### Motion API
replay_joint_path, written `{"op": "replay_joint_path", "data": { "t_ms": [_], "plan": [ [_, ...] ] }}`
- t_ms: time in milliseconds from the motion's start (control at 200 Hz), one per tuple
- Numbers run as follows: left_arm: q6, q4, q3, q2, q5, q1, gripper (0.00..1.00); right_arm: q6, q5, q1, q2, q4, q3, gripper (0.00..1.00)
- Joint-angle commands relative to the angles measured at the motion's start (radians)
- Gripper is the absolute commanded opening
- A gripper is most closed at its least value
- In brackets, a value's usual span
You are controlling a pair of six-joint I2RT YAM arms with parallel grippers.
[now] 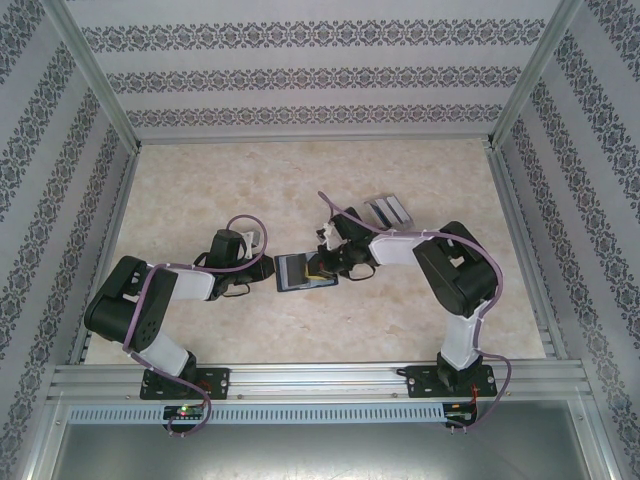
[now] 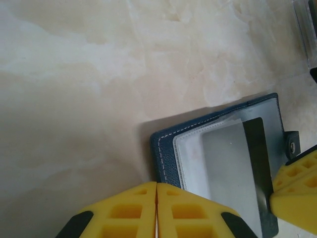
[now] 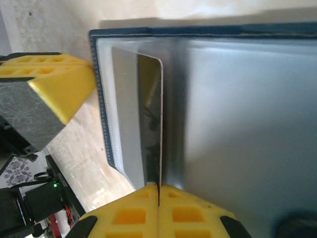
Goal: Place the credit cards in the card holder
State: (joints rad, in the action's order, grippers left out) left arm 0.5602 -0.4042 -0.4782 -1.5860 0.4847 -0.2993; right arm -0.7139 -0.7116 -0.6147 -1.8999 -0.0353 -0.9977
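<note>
Fingertips of the right tool (image 3: 158,191) are pressed together, pinching one long edge of a dark, shiny card (image 3: 150,119). The card lies at a low tilt, seen almost edge-on from the right wrist, with its far end inside the open wallet (image 3: 247,124) against a clear plastic sleeve. The navy wallet lies spread flat on the counter (image 2: 74,99), its stitched border and small snap tab (image 2: 292,146) showing in the left wrist view.

The left tool (image 2: 157,193) has its yellow fingers closed flush against each other right at the wallet's near edge. Whether they grip that edge or merely rest beside it cannot be told. From above, the two tools meet over the wallet from opposite sides, roughly mid-counter. A clear slotted case (image 1: 388,211) lies apart from them, farther back and to the right.
</note>
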Motion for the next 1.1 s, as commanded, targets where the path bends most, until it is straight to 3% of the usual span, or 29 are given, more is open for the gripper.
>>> {"op": "replay_joint_path", "data": {
  "t_ms": [0,95,285,639,744,884,1099],
  "plan": [
    [0.013,0.042,-0.006,0.001,-0.043,0.003,0.09,0.018,-0.013,-0.029,-0.035,-0.012,-0.051,0.06],
    [0.003,0.070,-0.007,0.024,-0.071,0.003,0.09,0.006,-0.028,-0.041,-0.049,-0.011,-0.073,0.08],
    [-0.011,0.114,-0.011,0.061,-0.099,0.005,0.08,0.046,0.036,-0.031,0.017,-0.071,-0.042,0.33],
    [-0.011,0.143,-0.018,0.071,-0.128,0.006,0.09,0.118,0.224,-0.002,0.166,-0.250,0.006,0.37],
    [-0.012,0.141,-0.020,0.067,-0.107,0.005,0.11,0.111,0.297,-0.012,0.189,-0.268,0.023,0.47],
    [-0.010,0.150,-0.024,0.067,-0.114,0.006,0.11,0.103,0.314,-0.033,0.175,-0.240,0.030,0.51],
    [0.010,0.129,-0.015,0.066,-0.105,0.006,0.11,0.089,0.305,-0.063,0.097,-0.214,-0.006,0.48]
  ]
}}
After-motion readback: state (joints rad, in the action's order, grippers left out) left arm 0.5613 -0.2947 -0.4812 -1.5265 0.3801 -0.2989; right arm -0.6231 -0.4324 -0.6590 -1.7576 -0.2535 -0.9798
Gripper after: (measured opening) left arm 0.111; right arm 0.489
